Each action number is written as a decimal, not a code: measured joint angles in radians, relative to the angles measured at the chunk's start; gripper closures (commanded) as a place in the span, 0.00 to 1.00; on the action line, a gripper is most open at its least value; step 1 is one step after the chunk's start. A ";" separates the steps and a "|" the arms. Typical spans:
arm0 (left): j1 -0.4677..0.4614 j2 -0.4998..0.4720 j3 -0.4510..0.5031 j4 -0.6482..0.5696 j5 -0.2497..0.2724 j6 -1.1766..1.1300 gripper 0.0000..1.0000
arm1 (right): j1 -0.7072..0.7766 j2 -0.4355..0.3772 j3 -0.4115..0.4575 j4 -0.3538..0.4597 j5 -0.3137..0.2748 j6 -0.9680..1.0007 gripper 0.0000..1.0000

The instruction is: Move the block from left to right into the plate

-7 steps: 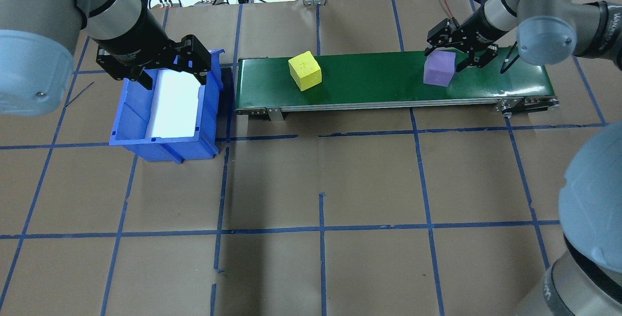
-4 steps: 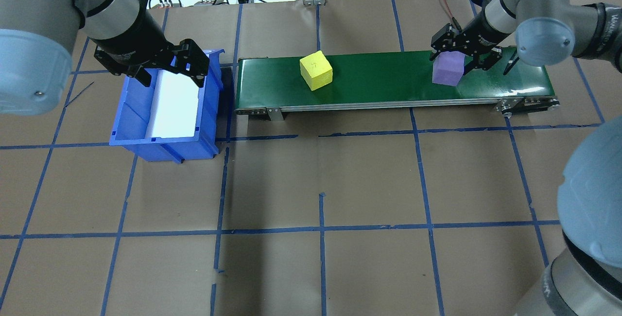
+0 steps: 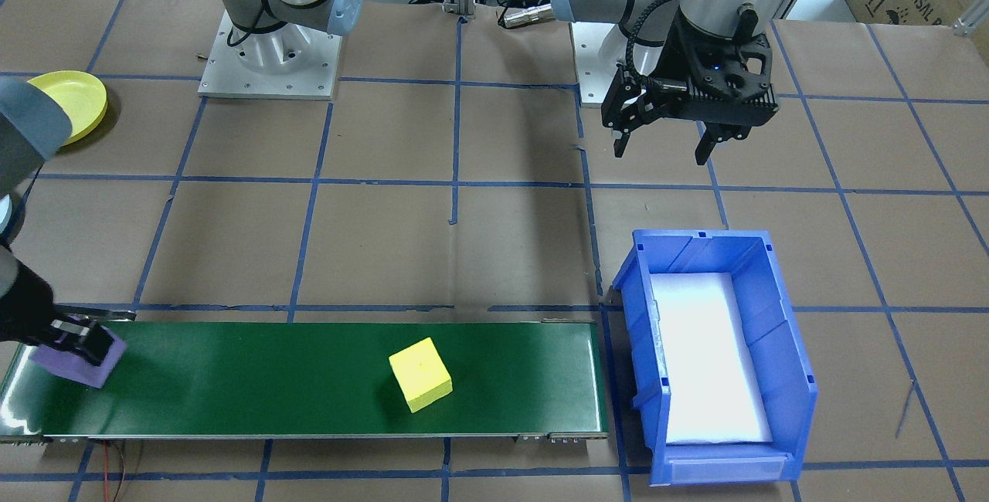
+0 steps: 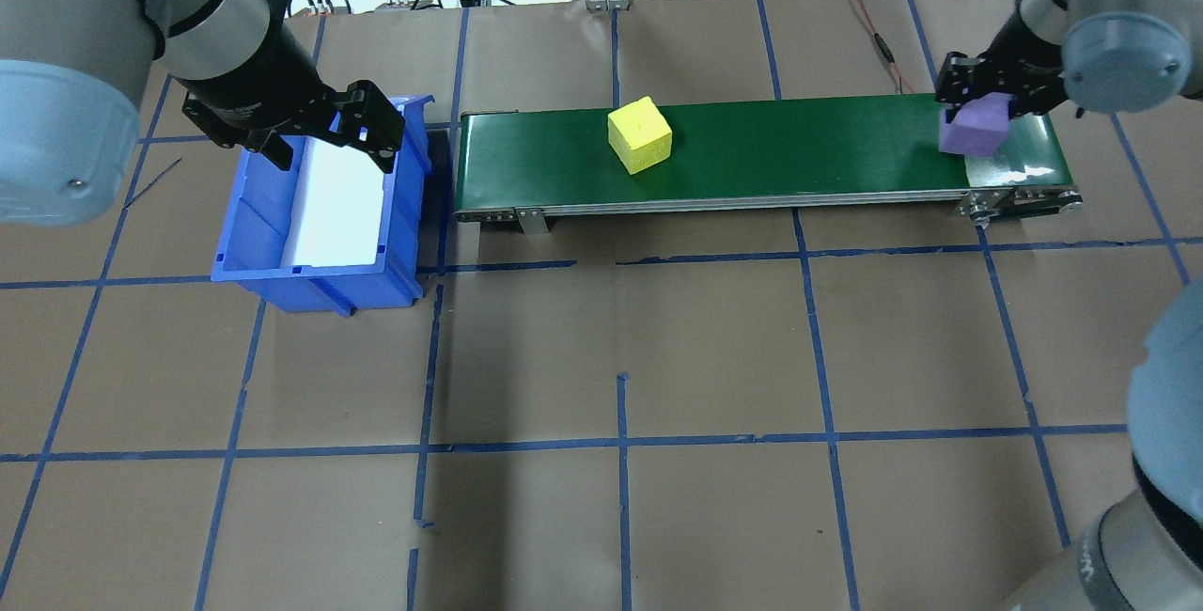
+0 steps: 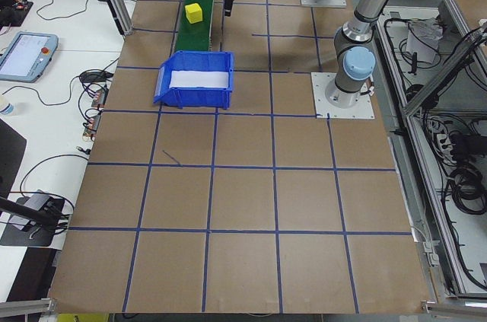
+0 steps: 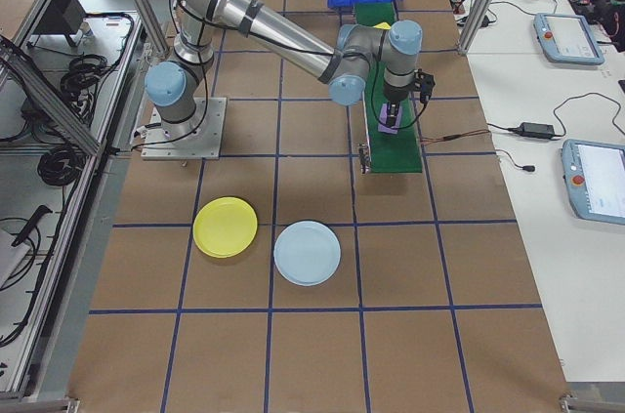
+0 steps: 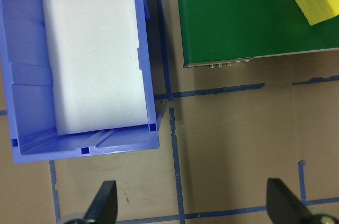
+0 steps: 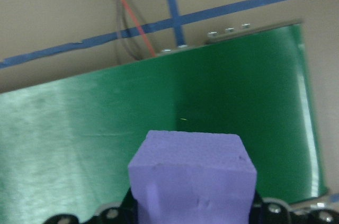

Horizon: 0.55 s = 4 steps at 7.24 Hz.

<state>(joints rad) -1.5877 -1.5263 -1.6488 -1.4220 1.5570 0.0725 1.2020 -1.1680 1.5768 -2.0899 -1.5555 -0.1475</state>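
A purple block (image 4: pixel 976 129) is at the right end of the green conveyor belt (image 4: pixel 799 150), tilted, and my right gripper (image 4: pixel 989 96) is shut on it. That block fills the bottom of the right wrist view (image 8: pixel 193 173) and shows at the belt's end from the front (image 3: pixel 77 361). A yellow block (image 4: pixel 640 134) lies on the belt left of its middle. My left gripper (image 4: pixel 334 152) hangs open over bare table beside the blue bin (image 4: pixel 254 235), holding nothing. The yellow plate (image 3: pixel 73 104) lies on the table on the robot's right side, away from the belt.
The blue bin (image 3: pixel 780 347) holds a white foam pad and stands off the belt's left end. A light blue plate (image 6: pixel 307 252) lies beside the yellow plate (image 6: pixel 226 227). A red wire trails behind the belt's right end.
The right gripper's fingers went from open around the purple block to shut on it, and it carried the block right to the belt's end. The yellow block travelled right. The left gripper barely moved.
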 measured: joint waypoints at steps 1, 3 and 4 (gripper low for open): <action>0.000 0.000 0.000 0.000 0.000 0.000 0.00 | -0.096 -0.036 0.010 0.021 -0.014 -0.103 0.75; 0.000 0.000 0.000 0.001 0.000 0.000 0.00 | -0.326 -0.066 0.025 0.082 -0.036 -0.356 0.75; 0.000 0.000 0.000 0.001 0.000 0.000 0.00 | -0.425 -0.067 0.046 0.092 -0.053 -0.452 0.76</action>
<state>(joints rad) -1.5876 -1.5263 -1.6490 -1.4212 1.5570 0.0725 0.7770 -1.2352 1.6227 -1.9977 -1.6088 -0.5993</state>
